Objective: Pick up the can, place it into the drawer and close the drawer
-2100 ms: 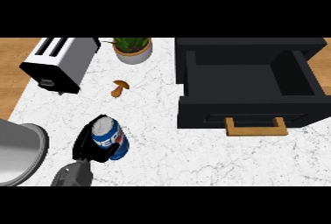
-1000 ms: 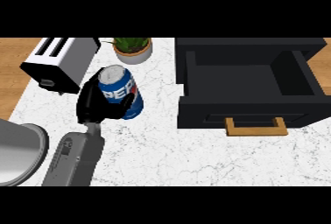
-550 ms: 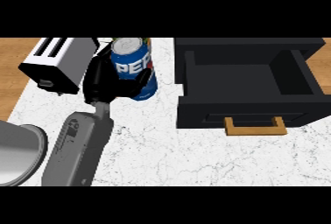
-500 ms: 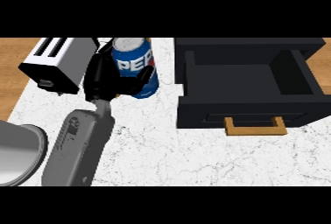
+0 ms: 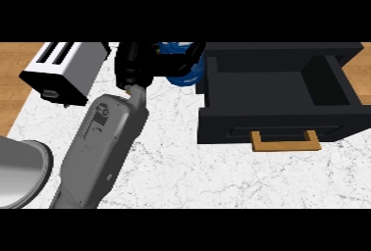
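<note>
On white marble counter [image 5: 181, 171], open black drawer [image 5: 279, 95].

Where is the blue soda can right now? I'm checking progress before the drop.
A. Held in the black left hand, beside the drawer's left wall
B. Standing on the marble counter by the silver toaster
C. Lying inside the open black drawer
A: the left hand curls round the blue soda can, left of the open black drawer, whose inside shows nothing.

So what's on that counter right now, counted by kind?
Toaster: 1
Can, held in the left hand: 1
Drawer, open: 1
Grey bowl-like thing at the left edge: 1
Total: 4
</note>
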`<state>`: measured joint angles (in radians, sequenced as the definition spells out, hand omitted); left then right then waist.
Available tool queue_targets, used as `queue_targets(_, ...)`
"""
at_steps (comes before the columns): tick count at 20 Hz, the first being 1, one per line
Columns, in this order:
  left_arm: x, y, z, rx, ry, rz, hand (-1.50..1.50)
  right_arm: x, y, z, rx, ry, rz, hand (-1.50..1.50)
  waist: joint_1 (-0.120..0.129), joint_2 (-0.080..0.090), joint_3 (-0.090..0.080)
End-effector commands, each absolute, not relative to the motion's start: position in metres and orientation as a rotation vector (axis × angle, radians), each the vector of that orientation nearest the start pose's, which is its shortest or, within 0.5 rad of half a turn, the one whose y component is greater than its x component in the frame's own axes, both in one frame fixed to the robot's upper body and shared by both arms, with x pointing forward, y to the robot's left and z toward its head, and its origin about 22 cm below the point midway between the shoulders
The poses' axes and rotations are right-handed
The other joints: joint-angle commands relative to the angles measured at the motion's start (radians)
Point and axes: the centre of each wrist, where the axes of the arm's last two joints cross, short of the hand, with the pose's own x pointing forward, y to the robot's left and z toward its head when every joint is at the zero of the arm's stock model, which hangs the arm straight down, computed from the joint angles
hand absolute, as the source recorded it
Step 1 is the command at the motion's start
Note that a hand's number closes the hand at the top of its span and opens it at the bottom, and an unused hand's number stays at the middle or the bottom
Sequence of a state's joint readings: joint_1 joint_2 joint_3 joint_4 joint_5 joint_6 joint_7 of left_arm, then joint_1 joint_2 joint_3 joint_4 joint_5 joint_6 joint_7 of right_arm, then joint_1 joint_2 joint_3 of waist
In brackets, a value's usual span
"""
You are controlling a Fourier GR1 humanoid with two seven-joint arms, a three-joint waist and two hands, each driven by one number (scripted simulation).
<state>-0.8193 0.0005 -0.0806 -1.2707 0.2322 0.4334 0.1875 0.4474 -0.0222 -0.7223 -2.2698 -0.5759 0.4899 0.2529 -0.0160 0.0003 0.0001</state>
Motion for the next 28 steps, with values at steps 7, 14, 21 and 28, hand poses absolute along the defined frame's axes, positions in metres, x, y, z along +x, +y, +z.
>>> queue_targets(7, 0.402, 0.044, 0.198, -0.158, -1.745, 0.088, 1.5, 0.077, -0.375, 0.121, -0.142, -1.796, -0.147, -1.5, -0.012, 0.004, 0.0)
queue_targets(14, 0.409, 0.015, 0.228, -0.189, -1.723, 0.075, 1.5, 0.081, -0.359, 0.113, -0.122, -1.801, -0.125, -1.5, -0.019, 0.005, 0.001)
queue_targets(21, 0.416, 0.0, 0.22, -0.164, -1.718, 0.067, 1.5, 0.074, -0.368, 0.112, -0.13, -1.807, -0.12, -1.5, -0.039, 0.008, 0.001)
queue_targets(28, 0.422, -0.003, 0.2, -0.144, -1.698, 0.063, 1.5, 0.086, -0.348, 0.131, -0.116, -1.823, -0.115, -1.5, -0.049, 0.014, 0.001)
